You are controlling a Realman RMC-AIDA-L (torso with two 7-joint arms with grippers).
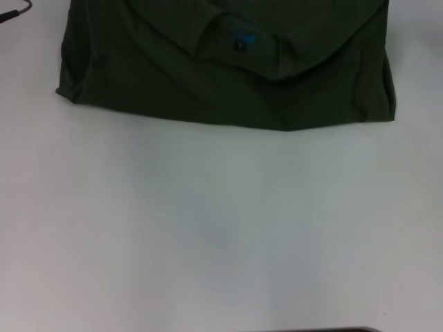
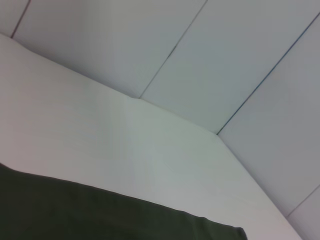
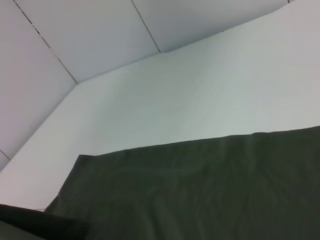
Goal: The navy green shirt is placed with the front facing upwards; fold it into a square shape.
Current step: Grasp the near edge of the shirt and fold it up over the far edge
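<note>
Head view shows the navy green shirt [image 1: 228, 76] folded at the far side of the white worktop [image 1: 221, 228]. No claw appears in any view, so I cannot tell their state or the shirt's place relative to them.

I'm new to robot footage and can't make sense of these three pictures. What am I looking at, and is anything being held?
A two-armed robot films itself with three cameras. The head camera looks down at a white table, where a dark green shirt lies at the far side, a small tag with blue print showing at its collar. The other two cameras sit on the left and right wrists; each shows a shirt edge on the table and pale wall panels. No gripper appears in any picture, so nothing is visibly held.
</note>
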